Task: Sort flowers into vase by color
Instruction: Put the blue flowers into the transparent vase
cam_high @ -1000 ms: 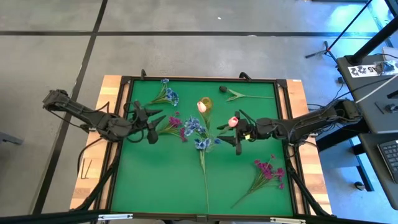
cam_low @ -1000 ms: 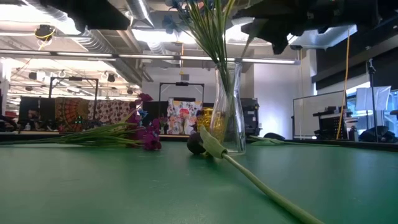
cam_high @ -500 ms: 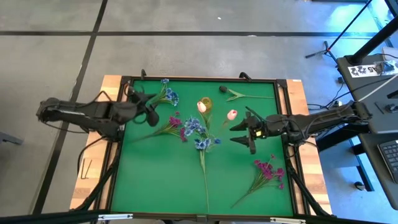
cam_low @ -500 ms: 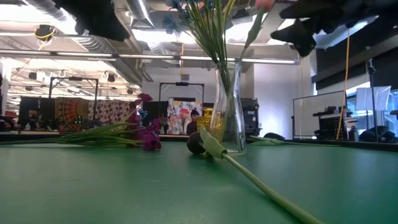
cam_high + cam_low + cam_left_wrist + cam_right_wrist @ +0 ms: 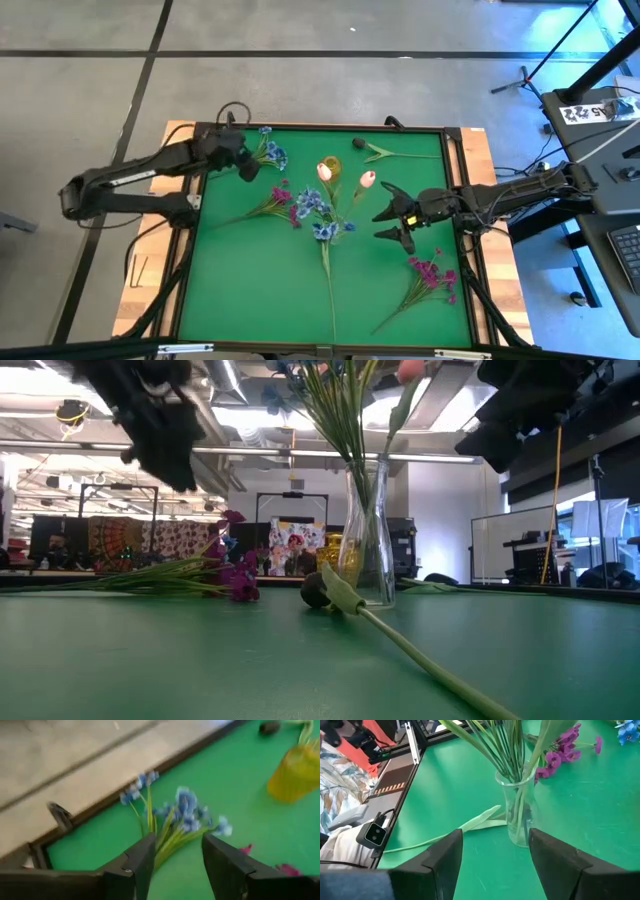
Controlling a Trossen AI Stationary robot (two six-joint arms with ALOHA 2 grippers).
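A clear glass vase (image 5: 519,817) stands mid-table and holds blue sprays (image 5: 315,208) and a pink tulip bud (image 5: 367,180). A second white-pink bud (image 5: 324,171) sits in the same vase, with a yellow vase (image 5: 296,769) just behind it. My left gripper (image 5: 249,166) is open over a blue spray (image 5: 268,152) lying by the far left edge, with its fingers on either side of the stems (image 5: 172,837). My right gripper (image 5: 383,222) is open, just right of the glass vase, and touches nothing. Dark tulips lie at the far edge (image 5: 358,143) and in front of the vase (image 5: 316,589).
One magenta spray (image 5: 277,204) lies left of the vases, another (image 5: 430,275) near the right near corner. A long green stem (image 5: 328,285) runs from the vase toward the near edge. A black raised frame (image 5: 200,150) borders the green mat.
My left gripper has moved from beside the left magenta spray toward the far edge and now hovers over the blue spray. My right gripper has drawn back toward the right edge, away from the pink tulip, which stays standing in the glass vase.
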